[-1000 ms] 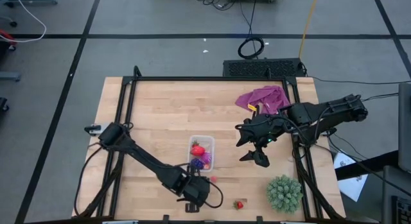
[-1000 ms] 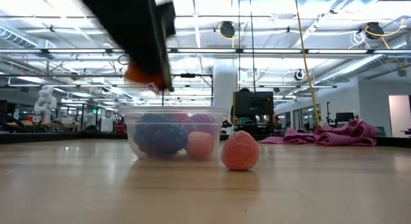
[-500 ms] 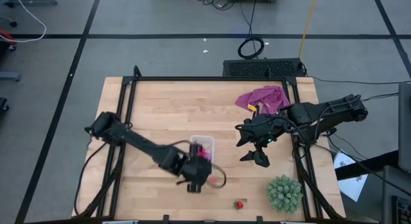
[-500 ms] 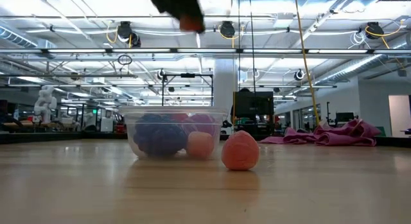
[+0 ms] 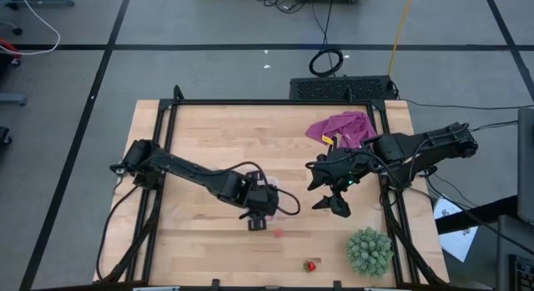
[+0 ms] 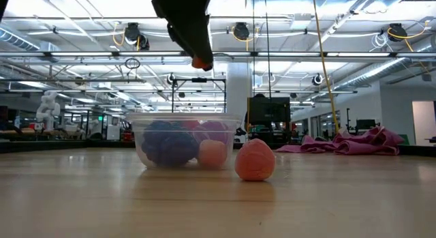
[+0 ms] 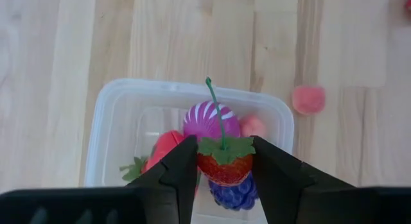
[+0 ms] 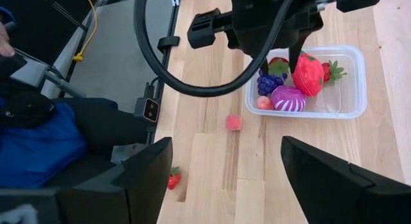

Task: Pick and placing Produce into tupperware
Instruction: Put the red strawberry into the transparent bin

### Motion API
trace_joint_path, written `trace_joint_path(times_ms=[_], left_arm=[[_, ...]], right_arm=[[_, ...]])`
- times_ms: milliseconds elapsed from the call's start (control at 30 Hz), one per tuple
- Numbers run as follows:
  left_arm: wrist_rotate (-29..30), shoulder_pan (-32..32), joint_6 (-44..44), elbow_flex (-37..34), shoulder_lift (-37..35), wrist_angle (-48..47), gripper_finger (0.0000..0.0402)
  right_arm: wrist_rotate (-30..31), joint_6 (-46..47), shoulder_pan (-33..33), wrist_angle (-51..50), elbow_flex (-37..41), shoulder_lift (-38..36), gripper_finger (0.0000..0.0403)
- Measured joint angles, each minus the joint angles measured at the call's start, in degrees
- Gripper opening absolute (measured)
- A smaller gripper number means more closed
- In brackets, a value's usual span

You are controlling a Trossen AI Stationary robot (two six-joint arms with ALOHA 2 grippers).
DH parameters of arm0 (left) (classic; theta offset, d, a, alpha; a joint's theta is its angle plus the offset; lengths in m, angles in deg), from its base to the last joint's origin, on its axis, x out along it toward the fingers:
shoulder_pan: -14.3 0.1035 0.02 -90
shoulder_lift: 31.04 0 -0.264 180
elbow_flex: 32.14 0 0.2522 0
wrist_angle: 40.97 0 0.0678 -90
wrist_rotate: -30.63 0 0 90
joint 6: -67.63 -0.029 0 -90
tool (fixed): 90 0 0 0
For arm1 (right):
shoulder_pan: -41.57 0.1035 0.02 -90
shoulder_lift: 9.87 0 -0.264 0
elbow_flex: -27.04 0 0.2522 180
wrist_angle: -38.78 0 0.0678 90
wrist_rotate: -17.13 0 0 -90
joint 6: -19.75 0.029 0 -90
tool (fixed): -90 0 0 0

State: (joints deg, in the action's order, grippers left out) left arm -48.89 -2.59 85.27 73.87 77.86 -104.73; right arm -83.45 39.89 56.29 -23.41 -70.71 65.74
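Note:
My left gripper [image 7: 223,153] hangs over the clear tupperware [image 7: 115,115], shut on a red strawberry [image 7: 223,167] with a green cap and stem. In the tupperware lie a striped purple round piece [image 7: 204,118], a red piece [image 7: 164,147], a purple grape bunch [image 7: 231,193] and a small pink piece [image 7: 253,126]. A pink ball-shaped piece [image 5: 276,233] rests on the table beside the tupperware, and another strawberry [image 5: 310,265] lies near the front edge. My right gripper [image 5: 332,206] waits open above the table's right half. My left gripper pinches the strawberry's two sides [image 7: 204,169] between its two fingers. The fingers come from above, slanting down. The strawberry hangs clear above the tupperware [image 6: 184,139], its green cap [image 7: 225,147] and stem facing the wrist.
A spiky green ball-shaped plant [image 5: 369,251] stands at the near right corner. A purple-pink cloth [image 5: 342,127] lies at the far right. The table's left half and far middle are bare wood. A person's blue sleeve [image 8: 35,147] shows beyond the table's edge.
My left gripper, still shut on the strawberry, has gone from the table's near edge toward the far edge and up. It now hangs over the tupperware. The strawberry is carried along, clear of the table.

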Motion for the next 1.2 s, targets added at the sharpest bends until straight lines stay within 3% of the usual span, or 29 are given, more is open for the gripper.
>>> trace_joint_path(times_ms=[633, 1200], left_arm=[[0.07, 4.46, -5.16, 0.02, 7.18, 2.25, 0.0134], [0.00, 5.96, -4.85, -2.83, 7.41, 5.96, 0.0134]], right_arm=[[-0.03, -0.02, 0.00, -1.31, 0.00, 0.04, 0.0283], [-0.03, 0.15, 0.02, -1.59, 0.00, 0.04, 0.0283]])
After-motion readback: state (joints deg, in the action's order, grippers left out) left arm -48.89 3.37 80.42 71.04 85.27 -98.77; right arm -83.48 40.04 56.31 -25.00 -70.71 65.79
